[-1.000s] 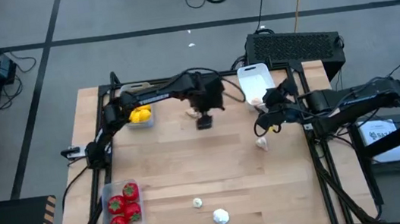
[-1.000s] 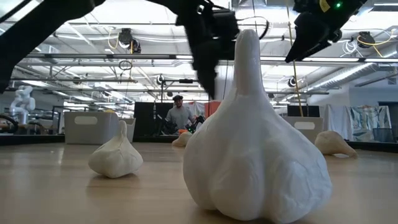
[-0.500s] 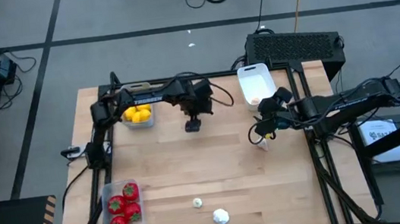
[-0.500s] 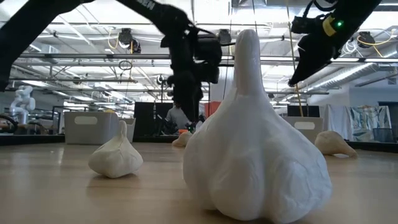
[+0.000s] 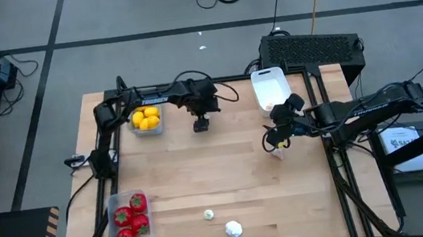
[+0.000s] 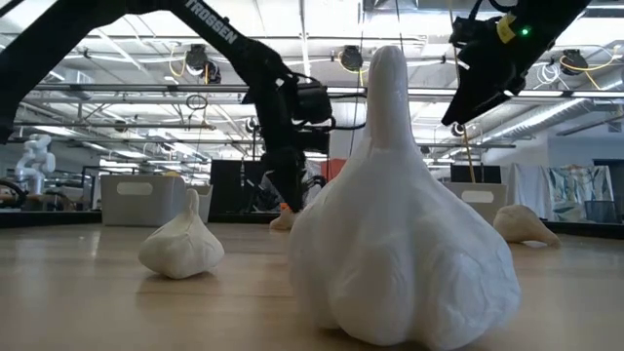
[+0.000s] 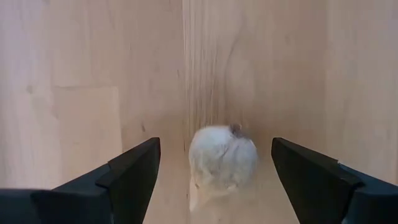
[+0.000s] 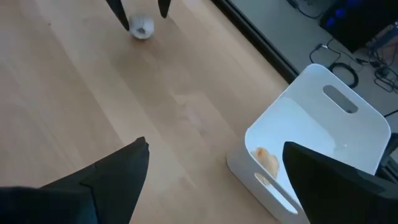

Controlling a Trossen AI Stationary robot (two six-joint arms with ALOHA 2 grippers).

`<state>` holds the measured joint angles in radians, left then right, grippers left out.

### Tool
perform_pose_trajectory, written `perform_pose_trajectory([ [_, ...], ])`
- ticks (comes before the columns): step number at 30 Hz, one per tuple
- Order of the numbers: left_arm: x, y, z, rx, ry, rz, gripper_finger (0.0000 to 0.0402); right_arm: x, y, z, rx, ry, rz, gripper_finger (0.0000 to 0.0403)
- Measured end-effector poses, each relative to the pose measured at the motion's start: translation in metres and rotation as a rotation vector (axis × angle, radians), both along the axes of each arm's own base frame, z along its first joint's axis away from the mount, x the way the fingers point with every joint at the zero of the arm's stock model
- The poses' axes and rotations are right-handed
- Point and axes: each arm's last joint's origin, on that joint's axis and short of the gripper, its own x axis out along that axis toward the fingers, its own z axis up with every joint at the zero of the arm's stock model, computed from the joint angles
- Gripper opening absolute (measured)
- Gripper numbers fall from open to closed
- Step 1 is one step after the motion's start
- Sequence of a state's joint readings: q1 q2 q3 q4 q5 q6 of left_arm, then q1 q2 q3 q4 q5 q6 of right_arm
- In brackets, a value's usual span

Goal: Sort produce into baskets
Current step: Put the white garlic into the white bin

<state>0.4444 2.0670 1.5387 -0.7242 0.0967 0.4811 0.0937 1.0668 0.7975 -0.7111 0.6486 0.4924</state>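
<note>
Materials and finishes I see from my station

The counter is pale wood with a fine grain, smooth and almost matt. The garlic bulb near the low camera looks matt white and a little wrinkled, like soft cloth or rubber. The red pieces are glossy and lie in a clear plastic basket. The white basket is smooth plastic with a soft shine. The left claw fingers are dark, matt plastic.
</note>
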Motion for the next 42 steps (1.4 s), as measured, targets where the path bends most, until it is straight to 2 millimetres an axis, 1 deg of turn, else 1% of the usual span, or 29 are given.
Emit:
perform_pose_trajectory([
  [4, -0.007, 0.003, -0.009, -0.019, 0.021, 0.015, 0.0315, 0.001, 0.0, 0.001, -0.006, -0.005, 0.01, 0.0357],
  [8, -0.012, -0.001, -0.019, -0.043, 0.046, 0.012, 0.0315, 0.001, 0.0, 0.001, -0.016, 0.006, 0.021, 0.0357],
  [11, -0.012, -0.001, -0.025, -0.043, 0.026, 0.027, 0.0315, 0.001, 0.0, 0.001, -0.018, 0.006, 0.02, 0.0357],
  [17, -0.009, -0.001, -0.026, -0.044, -0.022, 0.028, 0.0315, 0.003, 0.0, 0.002, -0.036, -0.001, 0.043, 0.0357],
  [20, -0.01, -0.001, -0.026, -0.046, -0.02, 0.028, 0.0307, 0.005, 0.0, 0.004, -0.051, -0.017, 0.064, 0.0357],
  [25, -0.011, -0.001, -0.026, -0.053, -0.007, 0.029, 0.0271, 0.007, 0.001, 0.005, -0.065, -0.018, 0.082, 0.0357],
  [33, -0.012, -0.002, -0.027, -0.068, 0.001, 0.053, 0.0193, 0.007, 0.001, 0.005, -0.068, -0.017, 0.086, 0.0357],
  [36, -0.011, -0.003, -0.027, -0.106, -0.016, 0.065, 0.0166, 0.007, 0.001, 0.005, -0.067, -0.017, 0.086, 0.0357],
  [39, -0.01, -0.004, -0.026, -0.118, -0.022, 0.065, 0.0146, 0.007, 0.001, 0.005, -0.067, -0.017, 0.086, 0.0357],
  [42, -0.008, -0.006, -0.024, -0.141, -0.031, 0.095, 0.0139, 0.007, 0.001, 0.005, -0.067, -0.017, 0.086, 0.0357],
])
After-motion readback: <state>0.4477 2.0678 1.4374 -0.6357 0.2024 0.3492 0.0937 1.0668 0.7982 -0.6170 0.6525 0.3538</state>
